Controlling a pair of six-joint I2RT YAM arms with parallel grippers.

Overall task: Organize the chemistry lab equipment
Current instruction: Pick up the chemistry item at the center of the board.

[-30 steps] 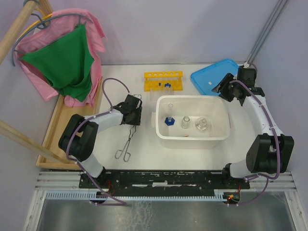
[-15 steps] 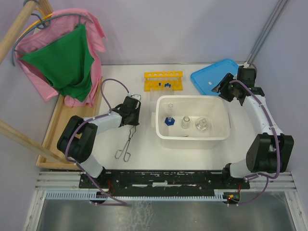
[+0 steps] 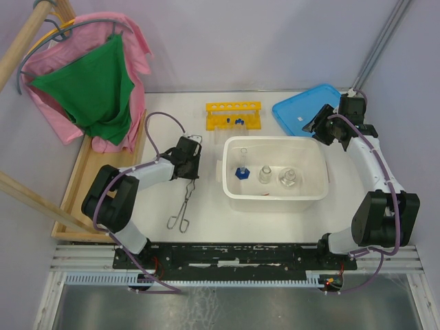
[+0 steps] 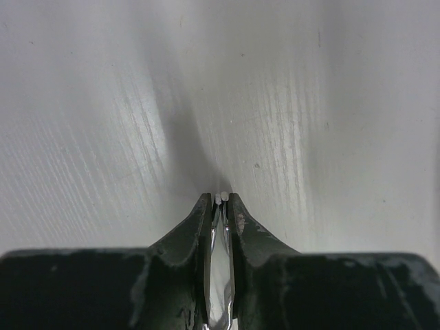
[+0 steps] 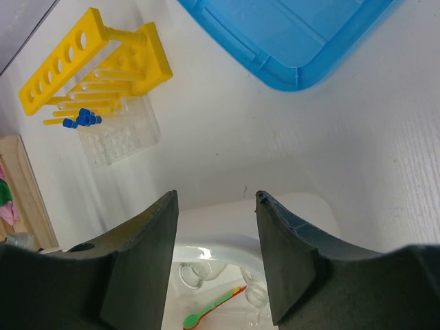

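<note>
Metal tongs [image 3: 184, 206] lie on the white table left of the tub. My left gripper [image 3: 191, 176] is at their far end. In the left wrist view its jaws [image 4: 221, 203] are shut on the two metal arms of the tongs [image 4: 221, 275], whose tips poke out between the fingertips. The yellow test-tube rack [image 3: 234, 114] [image 5: 82, 62] stands upright at the back, with blue-capped tubes [image 3: 238, 121] [image 5: 79, 120] beside it. Two small glass flasks [image 3: 265, 174] stand in the white tub [image 3: 275, 201]. A thin red and green rod [image 5: 213, 309] lies there too. My right gripper [image 3: 317, 124] [image 5: 216, 199] hovers open and holds nothing.
A flat blue lid [image 3: 306, 108] [image 5: 289, 34] lies at the back right under my right arm. A small cylinder on a blue base [image 3: 242, 172] stands in the tub. A wooden rack with pink and green cloth [image 3: 96, 89] fills the left side.
My left gripper's jaws have closed onto the tongs' far end, and the tongs' handle end has shifted slightly to the right. The right arm has stayed still.
</note>
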